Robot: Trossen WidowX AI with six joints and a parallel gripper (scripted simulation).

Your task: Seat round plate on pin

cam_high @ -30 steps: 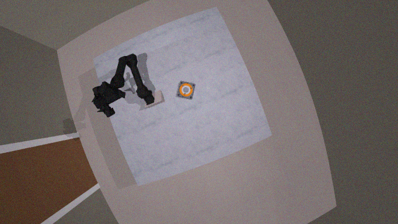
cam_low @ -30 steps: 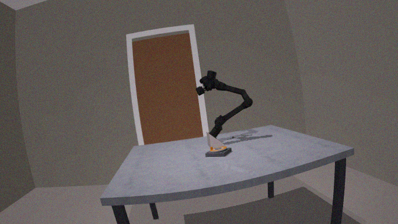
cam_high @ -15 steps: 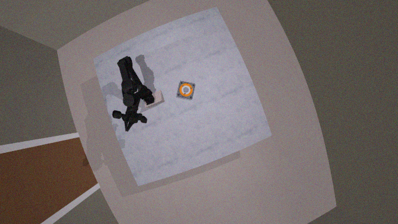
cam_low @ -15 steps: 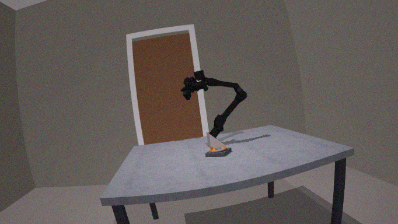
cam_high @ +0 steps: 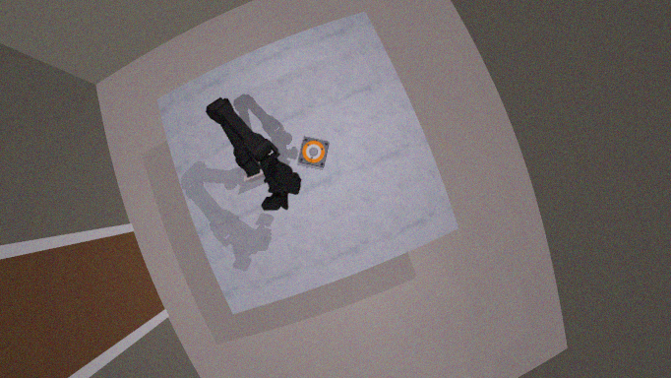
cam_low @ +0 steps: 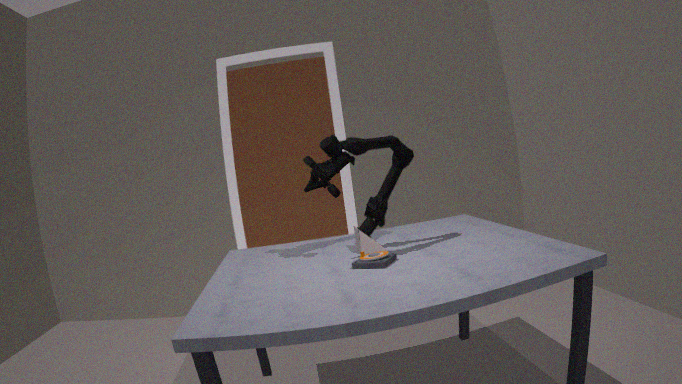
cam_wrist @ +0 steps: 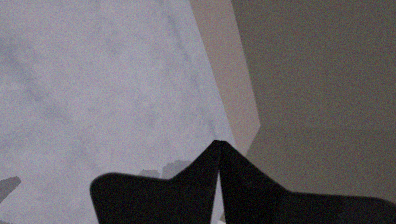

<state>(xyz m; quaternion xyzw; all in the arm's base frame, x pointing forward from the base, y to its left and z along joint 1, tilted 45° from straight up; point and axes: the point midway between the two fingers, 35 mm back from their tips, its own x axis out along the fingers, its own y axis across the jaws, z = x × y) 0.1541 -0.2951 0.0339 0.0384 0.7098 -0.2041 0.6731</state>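
The round plate, an orange ring with a pale middle [cam_high: 305,152] [cam_low: 383,255], sits around the grey post [cam_high: 313,152] on the square dark grey base [cam_high: 301,158] [cam_low: 370,265]. The orange tab [cam_low: 362,255] stands up at the plate's left side in the exterior view. The pin and the hole are too small to make out, and I cannot tell how far the plate tilts. My gripper [cam_low: 306,190] [cam_wrist: 219,146] is shut with nothing between its fingertips. It hangs high above the table, away from the plate and not touching it. The wrist view shows neither plate nor base.
A pale, upright wedge-shaped panel [cam_high: 254,176] [cam_low: 369,244] stands between the arm's foot and the base, behind the plate in the exterior view. The arm arches high over the pale blue table [cam_high: 374,197] [cam_low: 280,300]. Its shadows fall on the tabletop.
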